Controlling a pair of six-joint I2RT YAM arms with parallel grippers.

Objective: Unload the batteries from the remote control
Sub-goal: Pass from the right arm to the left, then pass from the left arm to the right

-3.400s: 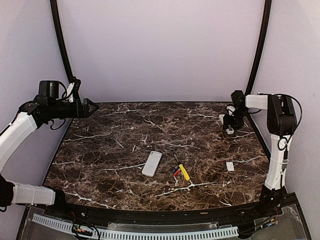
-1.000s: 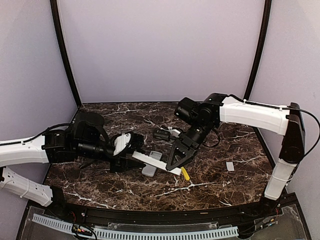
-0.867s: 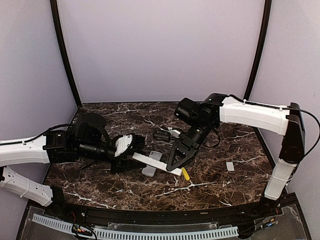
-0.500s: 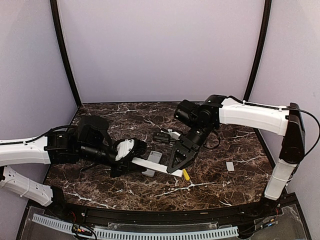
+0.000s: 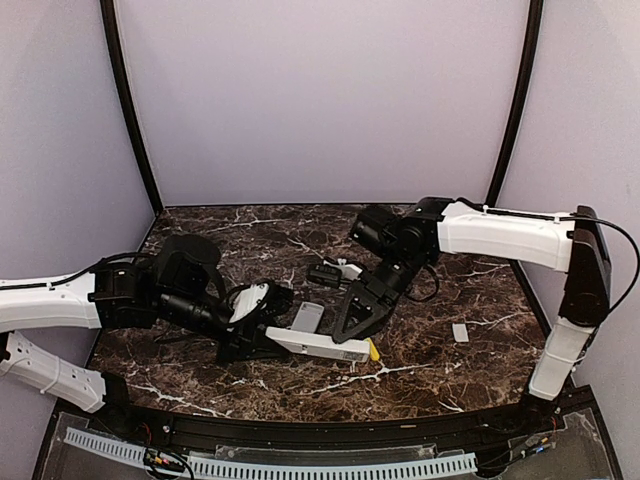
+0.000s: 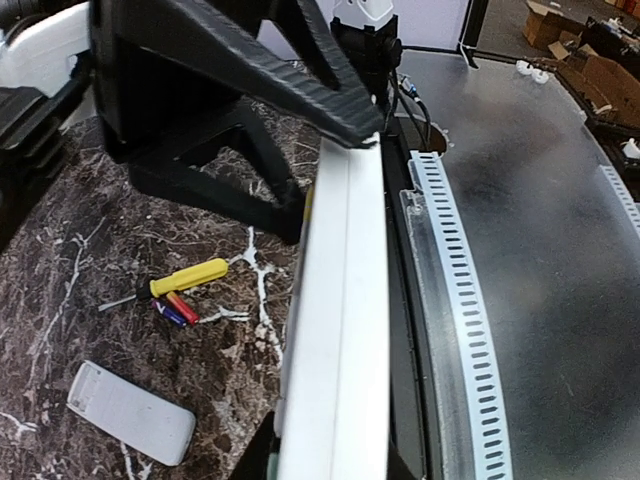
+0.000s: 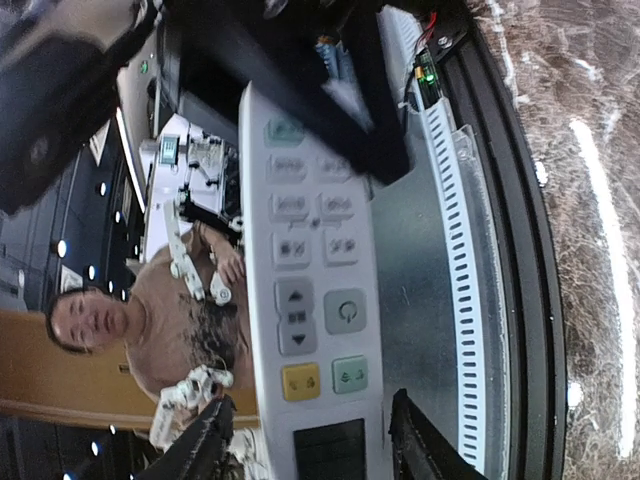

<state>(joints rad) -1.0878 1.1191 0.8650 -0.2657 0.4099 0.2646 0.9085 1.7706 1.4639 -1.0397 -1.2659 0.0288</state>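
Remote control (image 5: 318,345) held above the table (image 5: 200,250), with a gripper at each end.

One end of the remote is clamped in the closed left gripper (image 5: 268,333). The display end is flanked by the fingers of the right gripper (image 7: 310,420), which are set a little apart; whether they press on the remote cannot be told. The red and blue batteries (image 6: 176,308) are seen lying on the table below that end of the remote, touching a yellow-handled screwdriver (image 6: 188,276). A flat white cover (image 6: 130,427) is seen lying on the table beside the remote's clamped end.

Overhead and close wrist cameras share the remote (image 5: 318,343).
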